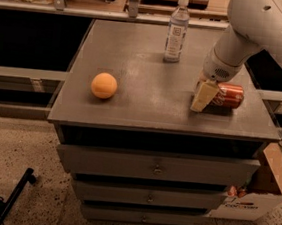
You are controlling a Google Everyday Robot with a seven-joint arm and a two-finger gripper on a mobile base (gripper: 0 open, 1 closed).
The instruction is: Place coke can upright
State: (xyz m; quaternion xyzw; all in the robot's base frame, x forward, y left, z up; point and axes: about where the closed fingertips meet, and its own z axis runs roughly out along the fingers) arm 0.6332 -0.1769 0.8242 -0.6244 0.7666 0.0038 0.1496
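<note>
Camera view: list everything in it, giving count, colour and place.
coke can: one, red, lying on its side on the right of the cabinet top
water bottle: one, clear with a white cap, upright at the back of the top
ball: one, orange, on the left part of the top
cabinet: one, grey, centre of the view
drawers: three, grey, stacked below the top
cardboard box: one, brown and white, on the floor at the right
arm: one, white, reaching in from the upper right
gripper: one, beige, down at the can's left end
</note>
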